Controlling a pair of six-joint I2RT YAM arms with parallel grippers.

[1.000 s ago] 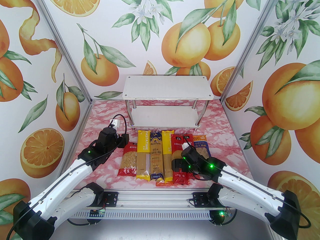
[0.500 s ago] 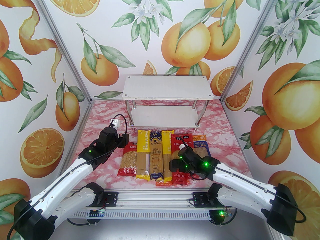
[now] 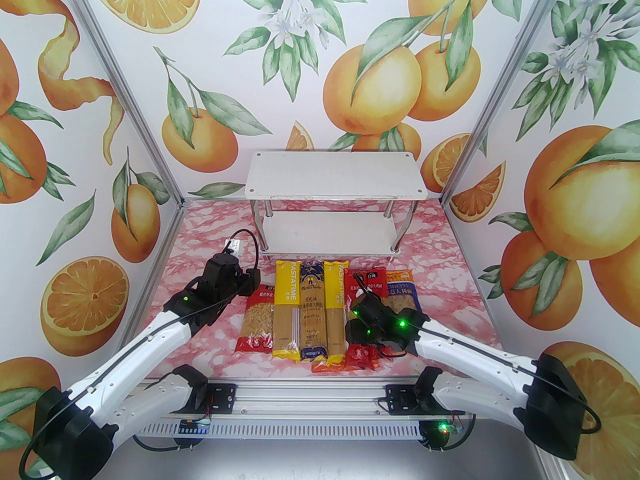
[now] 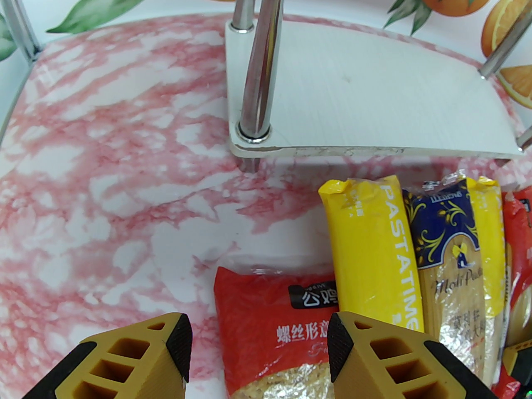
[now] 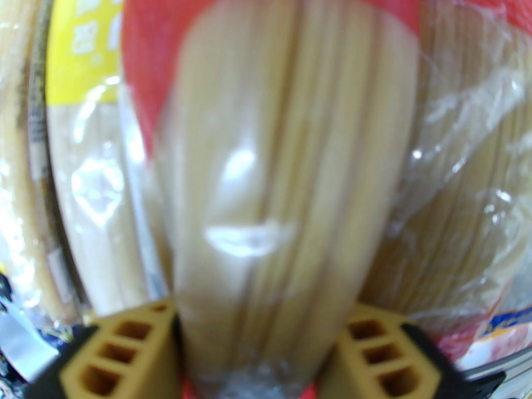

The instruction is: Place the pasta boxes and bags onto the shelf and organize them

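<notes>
Several pasta packs lie side by side on the pink marble table before the shelf (image 3: 334, 175): a wide red bag (image 3: 257, 323), a yellow spaghetti pack (image 3: 287, 313), a dark blue one (image 3: 312, 313), another yellow one (image 3: 335, 313), red packs and an orange bag (image 3: 402, 288). My right gripper (image 3: 356, 333) is low on the row, and in its wrist view the gripper (image 5: 262, 326) is shut on a red spaghetti pack (image 5: 282, 139). My left gripper (image 4: 259, 339) hangs open above the far end of the red bag (image 4: 257, 301), beside the yellow pack (image 4: 370, 239).
The shelf's lower board (image 4: 353, 98) stands just behind the packs on chrome legs (image 4: 259, 56). Both boards are bare. Orange-patterned walls close in the table on three sides. Bare marble (image 3: 200, 268) lies to the left of the row.
My right gripper slid left and down onto the red spaghetti pack and closed on it. The left arm shifted slightly forward; its jaws kept the same gap.
</notes>
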